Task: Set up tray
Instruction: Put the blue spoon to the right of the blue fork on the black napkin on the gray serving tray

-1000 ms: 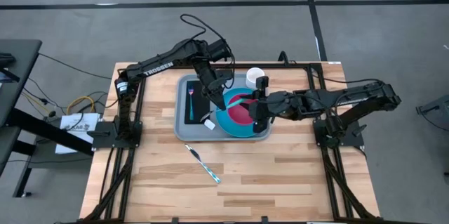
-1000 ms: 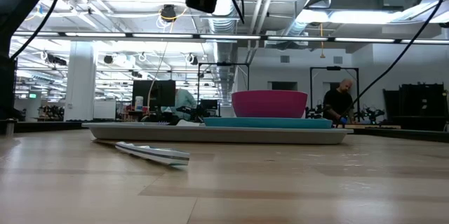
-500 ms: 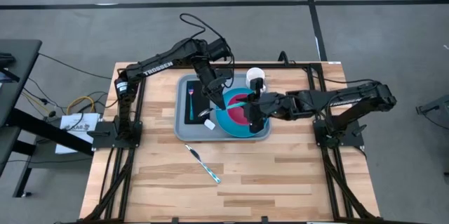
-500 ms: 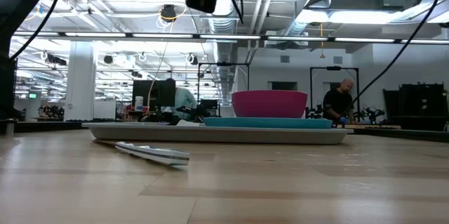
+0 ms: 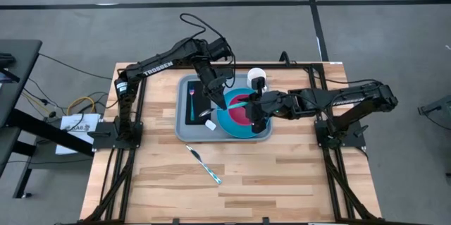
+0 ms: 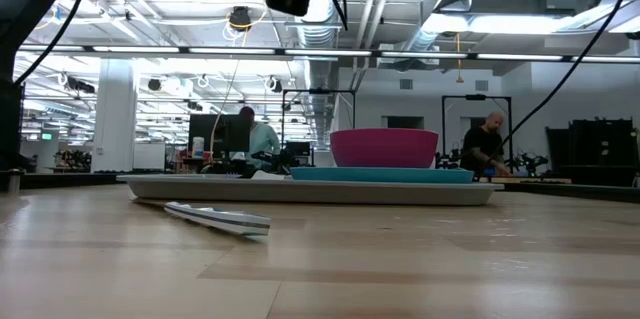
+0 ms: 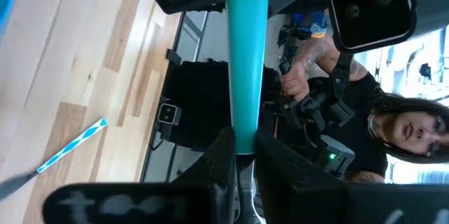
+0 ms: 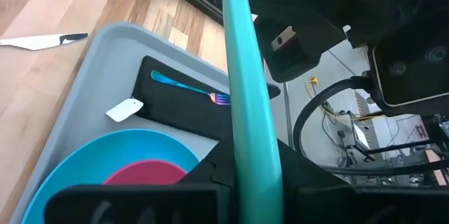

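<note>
Tray: grey-blue, flat on the bench, toward its far edge, about mid-width. You see it edge-on in the low view.
Napkin: black, lies on tray's left part, w/ a small white tag at its near end.
Fork: teal handle, lies on the napkin, inside tray; also seen in right wrist view.
Plate: blue, on tray's right part, just beside the napkin.
Bowl: pink, sits on the plate, so inside tray.
Cup: white, at tray's far right corner; can't tell if it's on or off the rim.
Knife: on bare bench, near side of tray, apart from it, lying at an angle. Low view shows it in front of tray.
Teal utensil: long teal handle held up over the bowl, above tray. Both wrist views show it.
Left gripper: over tray's middle, above napkin/plate edge; fingers pinching the teal handle's end.
Right gripper: over the bowl, tray's right part; fingers close on either side of the same teal handle, pinching it as far as you can see.
Bkgd: a person beyond the bench in left wrist view.
</note>
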Robot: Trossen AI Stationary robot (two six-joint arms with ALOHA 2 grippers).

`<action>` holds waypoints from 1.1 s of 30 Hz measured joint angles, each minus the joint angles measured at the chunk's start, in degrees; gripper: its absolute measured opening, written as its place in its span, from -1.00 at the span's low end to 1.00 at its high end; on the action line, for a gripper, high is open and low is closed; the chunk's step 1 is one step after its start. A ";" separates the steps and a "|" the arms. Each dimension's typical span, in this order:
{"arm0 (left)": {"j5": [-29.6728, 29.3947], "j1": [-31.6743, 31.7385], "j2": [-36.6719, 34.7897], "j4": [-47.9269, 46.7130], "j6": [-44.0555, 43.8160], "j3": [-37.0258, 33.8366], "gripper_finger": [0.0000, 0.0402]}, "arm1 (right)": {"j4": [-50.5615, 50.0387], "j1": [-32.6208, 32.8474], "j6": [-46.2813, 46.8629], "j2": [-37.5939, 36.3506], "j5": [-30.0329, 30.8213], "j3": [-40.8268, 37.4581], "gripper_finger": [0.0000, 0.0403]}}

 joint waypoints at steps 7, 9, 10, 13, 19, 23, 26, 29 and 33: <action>-1.15 -0.02 0.04 -0.02 -0.02 -0.02 -0.89 | -0.82 -0.04 1.84 0.00 -0.58 0.07 -0.85; -1.20 -0.02 0.06 -0.02 -0.04 -0.02 -0.88 | -0.98 -0.04 2.67 0.00 -0.72 0.08 -0.85; -1.27 -0.02 0.07 -0.02 -0.03 -0.02 -0.88 | -1.17 -0.04 3.07 0.00 -0.72 0.09 -0.85; -1.57 -0.02 0.15 -0.02 0.09 -0.04 -0.88 | -1.96 -0.04 3.47 0.00 -0.74 0.13 -0.85; -1.77 -0.02 0.20 0.24 0.28 -0.07 -0.83 | -2.72 -0.06 5.33 -0.02 -1.61 0.21 -0.85; -2.08 0.08 0.28 0.13 0.28 -0.11 -0.74 | -3.68 -0.08 6.14 -0.09 -1.59 0.26 -0.85; -2.05 0.40 0.28 0.13 0.38 -0.13 -0.68 | -3.68 -0.26 6.42 -0.11 -1.78 0.28 -0.85; -2.03 0.91 0.28 0.11 0.46 -0.13 -0.66 | -3.71 -0.48 7.17 -0.13 -2.18 0.28 -0.85; -1.98 1.90 0.28 0.05 1.09 -0.13 -0.64 | -3.82 -0.92 7.66 -0.13 -3.12 0.28 -0.85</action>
